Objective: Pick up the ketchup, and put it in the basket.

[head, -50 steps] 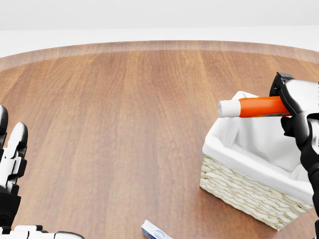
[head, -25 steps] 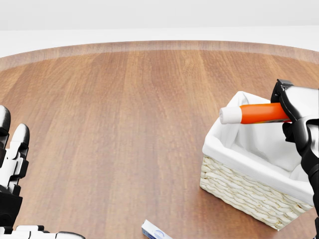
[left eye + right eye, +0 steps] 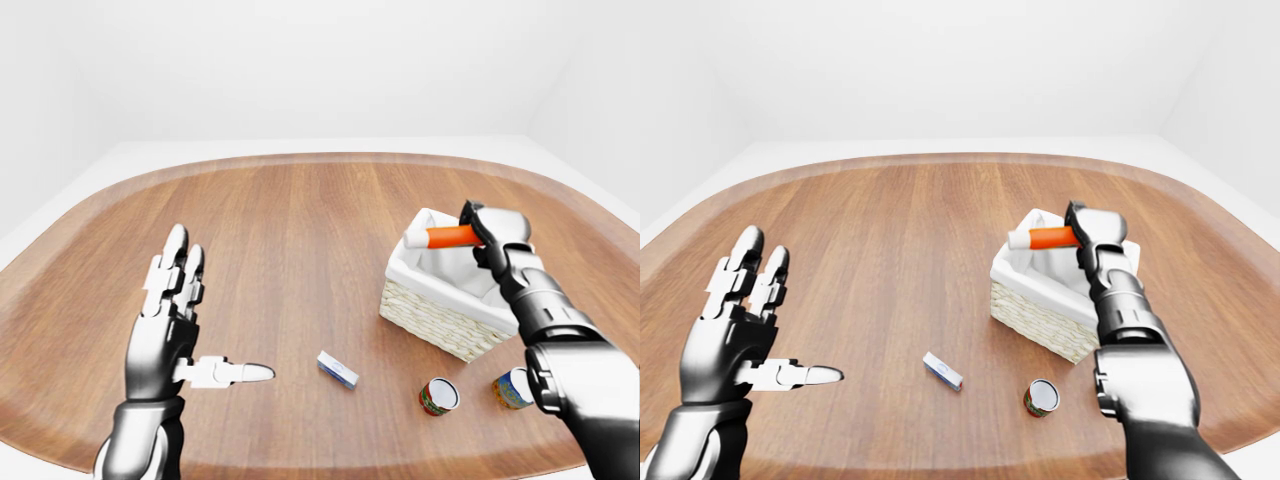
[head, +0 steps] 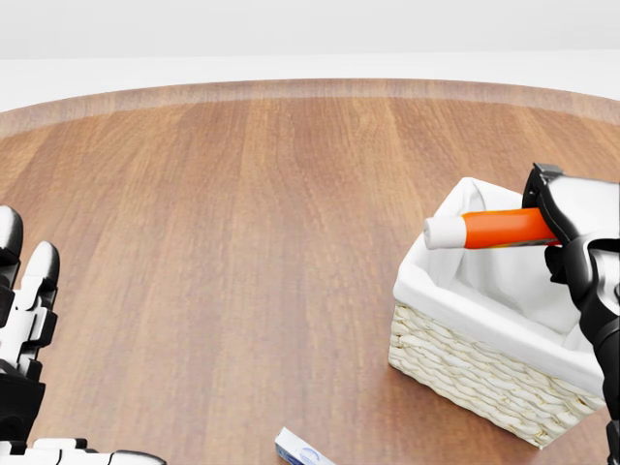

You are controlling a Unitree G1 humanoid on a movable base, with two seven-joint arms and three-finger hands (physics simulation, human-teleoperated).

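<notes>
The ketchup (image 4: 494,229) is an orange-red bottle with a white cap, lying horizontal, cap to the left. My right hand (image 4: 564,221) is shut on its right end and holds it just above the wicker basket (image 4: 465,363), which has a white cloth liner, at the right of the head view. The bottle hangs over the basket's opening, apart from the liner. My left hand (image 3: 178,330) is open and empty, fingers spread, at the lower left of the left-eye view.
A small blue-and-white box (image 3: 338,369) lies on the round wooden table (image 3: 290,230) below the basket. A red can (image 3: 438,396) and a blue-and-yellow can (image 3: 512,388) lie near the table's lower right edge.
My right hand has lowered the ketchup slightly toward the basket's opening. The left hand has barely moved.
</notes>
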